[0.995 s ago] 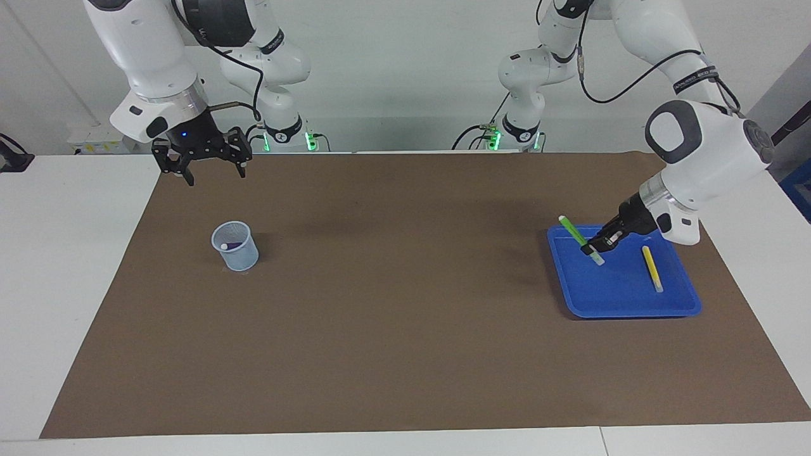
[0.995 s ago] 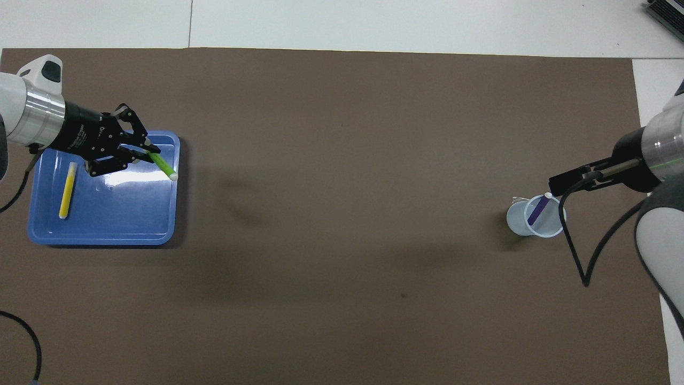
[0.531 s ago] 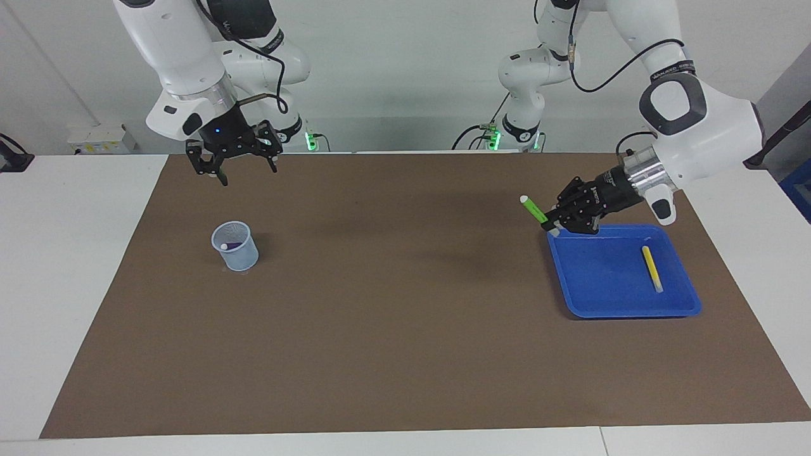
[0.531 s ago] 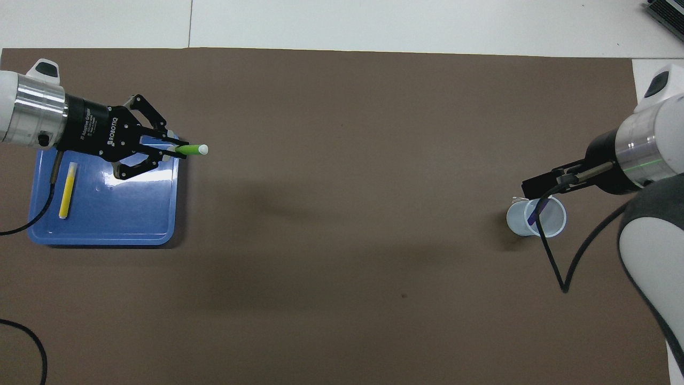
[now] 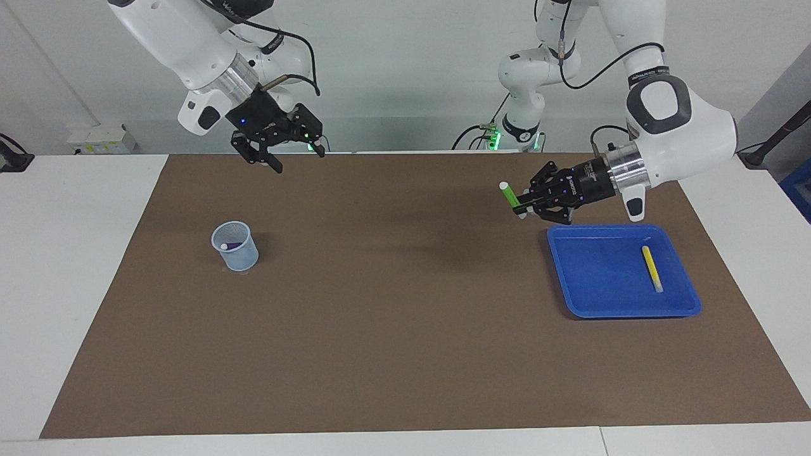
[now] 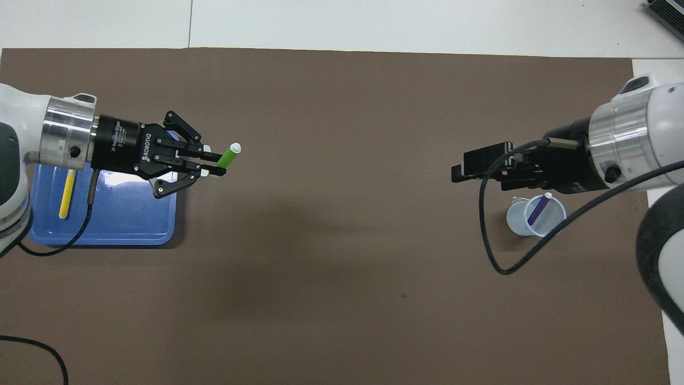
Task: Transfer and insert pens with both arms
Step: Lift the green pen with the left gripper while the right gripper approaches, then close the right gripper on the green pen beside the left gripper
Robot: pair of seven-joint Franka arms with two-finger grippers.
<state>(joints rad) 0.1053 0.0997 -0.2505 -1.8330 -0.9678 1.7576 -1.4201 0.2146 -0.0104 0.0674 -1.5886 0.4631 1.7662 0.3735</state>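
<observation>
From the facing view, the left gripper (image 5: 521,204) is pinched tight on the green pen (image 5: 509,196), up over the brown mat (image 5: 393,329). The yellow pen (image 5: 652,268) lies in the blue tray (image 5: 595,297). The purple pen (image 5: 232,245) sits in the cup (image 5: 236,246). The right gripper (image 5: 296,159) hangs wide open, holding nothing.

From above, white letters on the left gripper (image 6: 215,163) say ROBOTIQ.

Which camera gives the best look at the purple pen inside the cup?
The overhead view: it looks into the cup and shows the purple pen leaning inside. The facing view shows only its pale tip and some purple through the wall.
</observation>
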